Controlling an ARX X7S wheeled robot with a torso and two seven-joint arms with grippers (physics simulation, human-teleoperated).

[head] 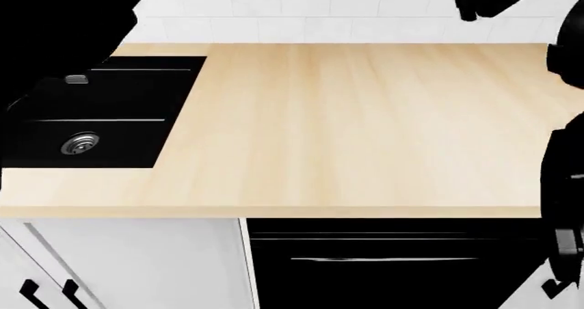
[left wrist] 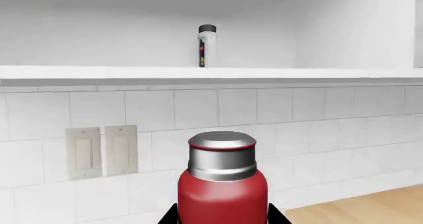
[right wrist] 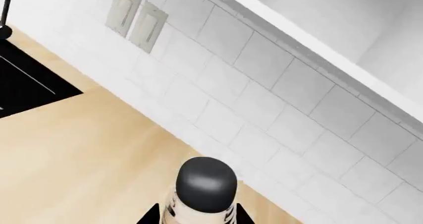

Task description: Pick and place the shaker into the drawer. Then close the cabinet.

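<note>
Between the left gripper point(left wrist: 222, 219) jaws, raised before the tiled wall, the shaker point(left wrist: 222, 184) stands upright, pinched low on its red body; rigid, light, likely slick; the right gripper point(right wrist: 198, 219) pinches a dark-capped clear shaker point(right wrist: 201, 194).

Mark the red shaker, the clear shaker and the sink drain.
red shaker point(left wrist: 222, 192): left wrist view, on its red body below the metal top.
clear shaker point(right wrist: 206, 180): right wrist view, on its dark round cap.
sink drain point(head: 81, 143): head view, on the metal drain ring.
</note>
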